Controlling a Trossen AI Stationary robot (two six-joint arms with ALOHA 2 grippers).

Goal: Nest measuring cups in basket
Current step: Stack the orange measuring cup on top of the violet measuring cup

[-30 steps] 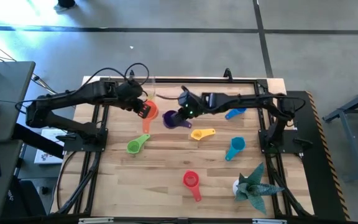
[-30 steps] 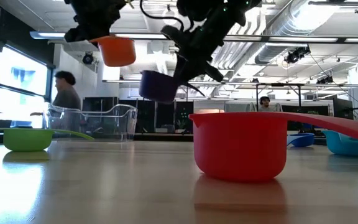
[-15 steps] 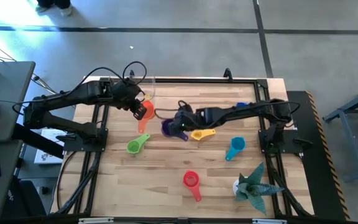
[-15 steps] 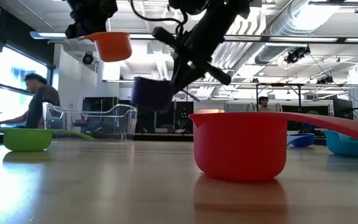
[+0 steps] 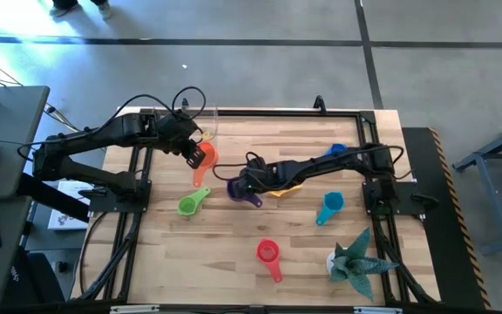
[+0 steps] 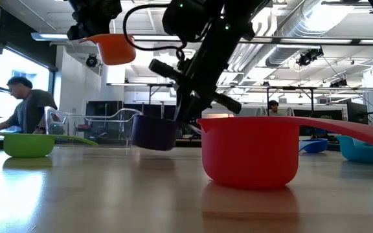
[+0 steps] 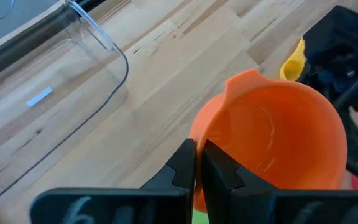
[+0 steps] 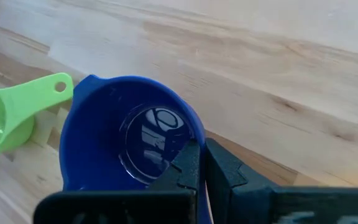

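Nesting status: no cup seen inside the basket (image 7: 73,68); it sits at the table's far-left corner.
Left gripper (image 7: 197,163): clamped on the orange cup (image 7: 272,143), held high just beside the basket.
Right gripper (image 8: 201,165): pinching the purple cup (image 5: 240,188) by its rim, low over mid-table, bowl about at the boards.
Loose cups: green (image 5: 190,204), yellow (image 5: 288,185), teal (image 5: 329,208), red (image 5: 268,254), blue (image 5: 333,153), all on the table.
Surroundings: spiky plant figure (image 5: 354,260) near corner; a person (image 6: 23,110) beyond the table.
Obstruction: none judged on the basket approach.
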